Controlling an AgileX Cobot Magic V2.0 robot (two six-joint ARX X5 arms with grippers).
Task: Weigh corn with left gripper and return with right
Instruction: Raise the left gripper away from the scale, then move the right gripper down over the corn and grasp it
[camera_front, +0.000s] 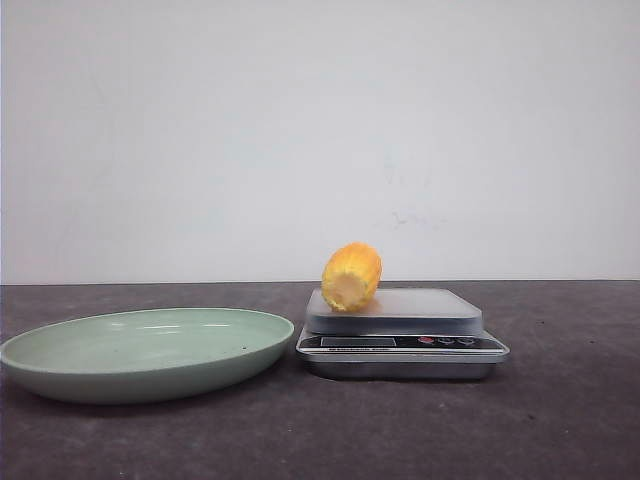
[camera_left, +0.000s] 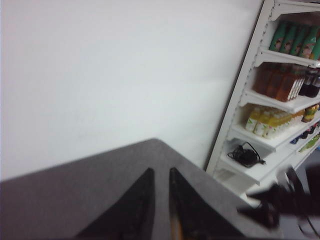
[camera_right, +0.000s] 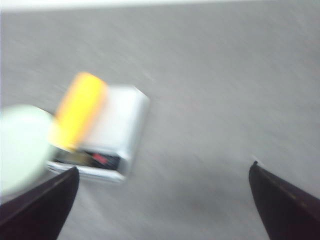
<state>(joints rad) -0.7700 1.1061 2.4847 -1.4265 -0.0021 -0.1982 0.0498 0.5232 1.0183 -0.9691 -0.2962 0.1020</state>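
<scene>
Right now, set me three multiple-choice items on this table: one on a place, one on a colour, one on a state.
1. Where does the corn lie?
A. in the plate
B. on the scale's platform
C. on the bare table

2. What colour is the plate?
A. pale green
B. red
C. black

3. How do the right gripper's fingers stand?
A. shut on the corn
B. shut on nothing
C. spread wide, holding nothing

Key: 1 B, since the corn rests on the left part of the scale in the front view. 2 A, since the plate beside the scale is pale green. 3 C, since the right wrist view shows the fingers far apart, with only table between them.
</scene>
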